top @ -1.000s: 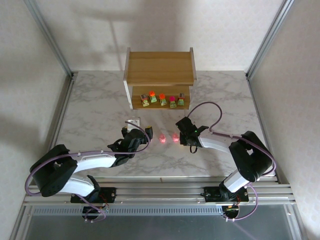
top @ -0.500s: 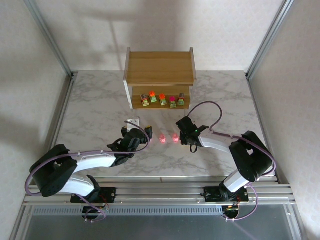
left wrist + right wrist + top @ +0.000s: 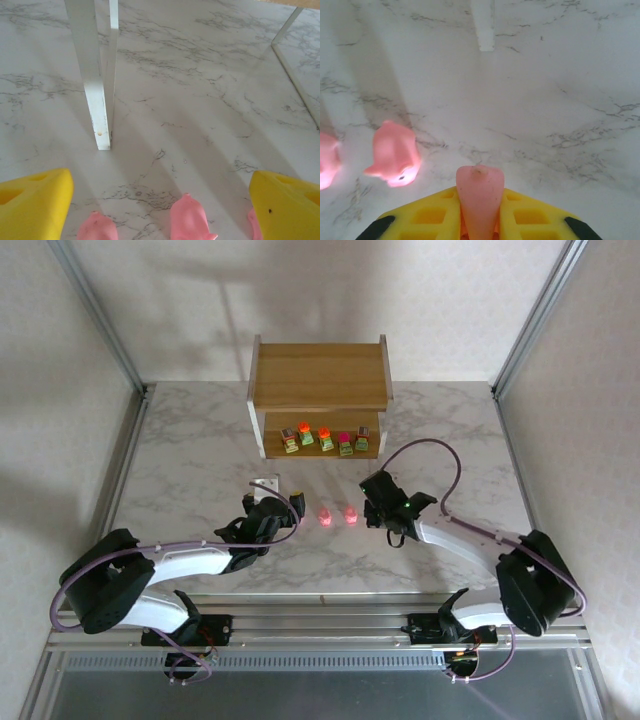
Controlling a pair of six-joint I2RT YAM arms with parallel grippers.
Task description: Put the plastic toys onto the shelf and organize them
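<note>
Right end effector [image 3: 374, 503] has just clenched on a pink toy [image 3: 480, 195] near desk [image 3: 200, 460] centre; shelf [image 3: 318, 375] placement next; left end effector [image 3: 288, 504] released.

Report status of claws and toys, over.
Right claw shut on pink toy. Left claw open over pink toys. Five blocky toys on lower shelf. Nothing seen in the way.

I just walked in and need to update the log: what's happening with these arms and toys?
The right gripper is shut on a pink toy. The left gripper hangs open near the shelf's white leg, with more pink pieces below it. Two pink toys lie on the table between the arms. Five blocky toys stand on the lower tier of the shelf.
</note>
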